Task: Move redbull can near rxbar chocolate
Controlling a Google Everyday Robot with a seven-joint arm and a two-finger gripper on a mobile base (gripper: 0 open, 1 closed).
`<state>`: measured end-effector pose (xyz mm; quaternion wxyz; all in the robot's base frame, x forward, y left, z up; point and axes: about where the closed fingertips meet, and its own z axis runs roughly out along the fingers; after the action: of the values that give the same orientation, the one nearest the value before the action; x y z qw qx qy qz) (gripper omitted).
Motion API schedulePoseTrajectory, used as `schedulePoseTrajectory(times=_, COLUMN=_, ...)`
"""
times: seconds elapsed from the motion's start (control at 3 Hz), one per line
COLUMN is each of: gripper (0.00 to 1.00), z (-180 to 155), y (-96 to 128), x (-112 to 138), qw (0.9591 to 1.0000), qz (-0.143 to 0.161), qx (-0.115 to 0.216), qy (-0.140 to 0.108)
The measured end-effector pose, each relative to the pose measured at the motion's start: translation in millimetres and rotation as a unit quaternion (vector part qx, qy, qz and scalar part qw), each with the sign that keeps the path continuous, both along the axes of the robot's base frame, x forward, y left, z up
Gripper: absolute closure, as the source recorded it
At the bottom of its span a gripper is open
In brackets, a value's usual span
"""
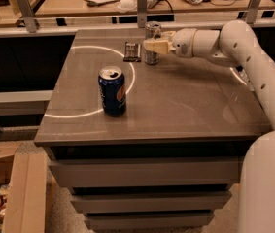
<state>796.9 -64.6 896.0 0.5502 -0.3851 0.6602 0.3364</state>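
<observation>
Camera view: gripper (149, 46) at the far edge of the table (185, 106), fingers opening around the redbull can (152, 31). Can is upright on the table, just right of the rxbar chocolate (132, 51), which lies flat. Pepsi can (111, 90) stands well apart, nearer the front-left.

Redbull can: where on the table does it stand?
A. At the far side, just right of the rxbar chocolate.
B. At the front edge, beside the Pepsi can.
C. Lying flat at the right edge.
A: the redbull can stands upright right of the rxbar chocolate, with the gripper at it.
</observation>
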Motion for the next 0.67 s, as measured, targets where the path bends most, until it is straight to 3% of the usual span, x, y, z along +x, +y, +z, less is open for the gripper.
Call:
schedulePoseTrajectory(times=0.33, gripper=0.17, z=3.5, y=1.8, x=-2.0, qw=0.9998, qz=0.002, qx=0.013, qy=-0.015)
schedulePoseTrajectory(times=0.67, gripper=0.0, z=3.3, y=-0.7, x=-6.6, qw=0.9997, qz=0.003, qx=0.012, qy=-0.023)
